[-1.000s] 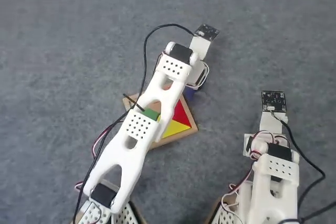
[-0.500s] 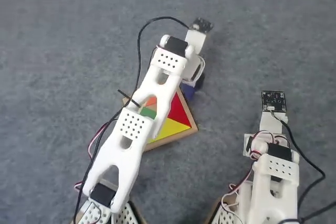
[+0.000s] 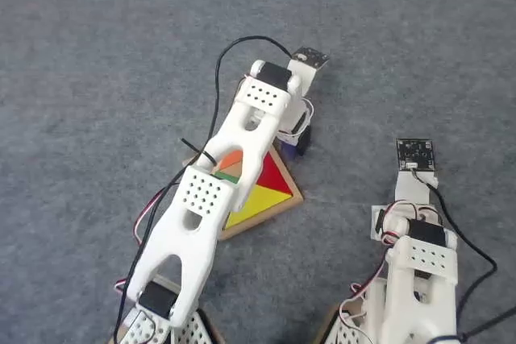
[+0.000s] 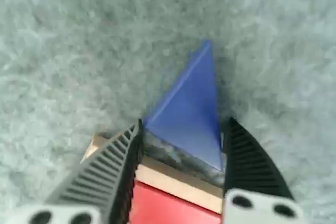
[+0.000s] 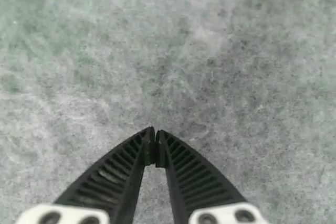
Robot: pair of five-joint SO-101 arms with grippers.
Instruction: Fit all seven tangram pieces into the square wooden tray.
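Left end effector (image 4: pixel 184 123) straddles blue triangle (image 4: pixel 191 103) at base corners beside tray (image 4: pixel 178 182) rim; you risk snagging rim, piece pivoting.

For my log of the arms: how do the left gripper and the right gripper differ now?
The left gripper has a blue triangle between spread jaws; the right gripper is shut on nothing. The left gripper is at the rim of the wooden tray; the right gripper hangs over bare grey felt. Both have black ribbed fingers.
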